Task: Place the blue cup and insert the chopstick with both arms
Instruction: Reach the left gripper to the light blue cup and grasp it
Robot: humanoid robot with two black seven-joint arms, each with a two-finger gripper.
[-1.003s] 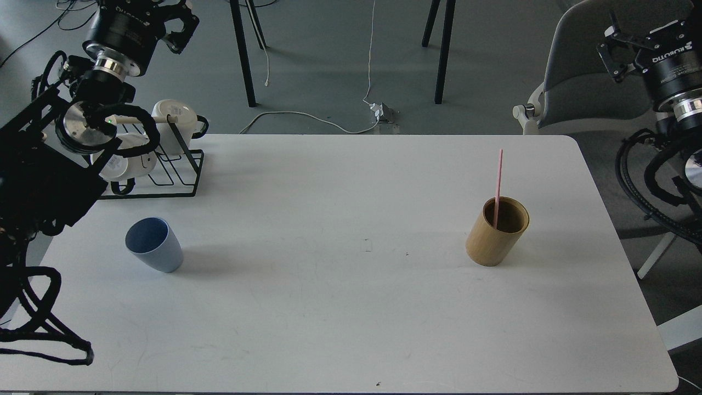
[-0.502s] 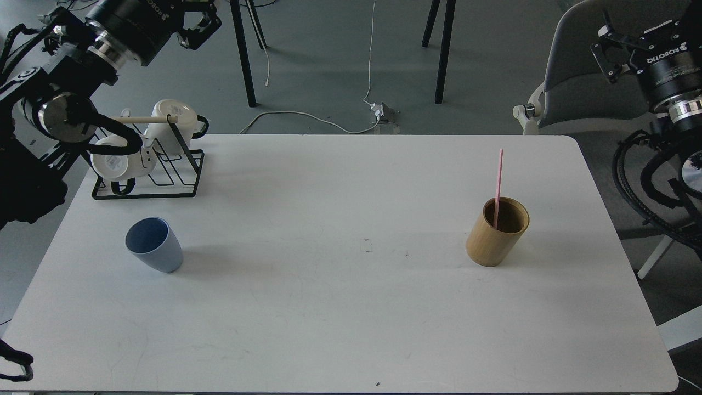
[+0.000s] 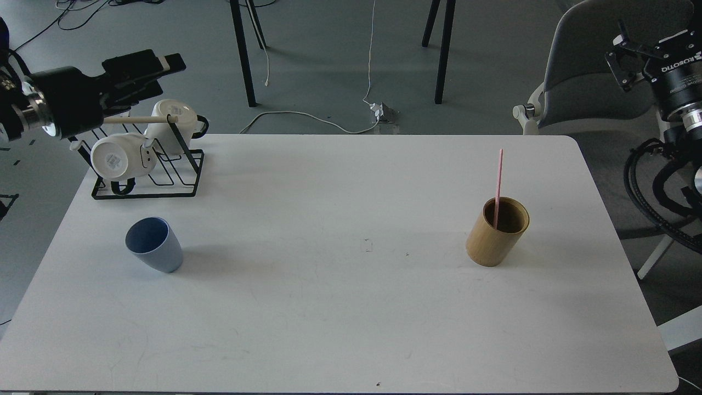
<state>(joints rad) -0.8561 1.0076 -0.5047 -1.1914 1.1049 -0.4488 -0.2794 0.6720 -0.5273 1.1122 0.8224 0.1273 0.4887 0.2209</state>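
Two cups share your white, matte, round-cornered table (image 3: 329,307), well apart from each other; the blue cup (image 3: 154,243) stands upright near the left edge, a smooth tapered tumbler, light blue outside and darker within, touching nothing. Toward the right edge you have the tan bamboo cylinder (image 3: 496,232), straight-walled with a dark brown interior; the chopstick (image 3: 498,186), a thin straight pink stick, stands inside it and leans against the rim, most of its length rising above the mouth. At the far left corner sits a black wire rack (image 3: 164,175) with a pale wooden rod (image 3: 137,119) across its top; two glossy white mugs (image 3: 118,157) lie on their sides in it.

Your left gripper (image 3: 164,65) hangs above and behind the rack, off the table's far left corner, pointing right; you see its flat black fingers lying close together edge-on, and whether a gap remains between them you cannot tell; it holds nothing. Your right gripper (image 3: 625,57) is raised beyond the right edge in front of a grey chair (image 3: 581,66); its fingers are spread apart and empty; coiled black cables trail below its silver ring.
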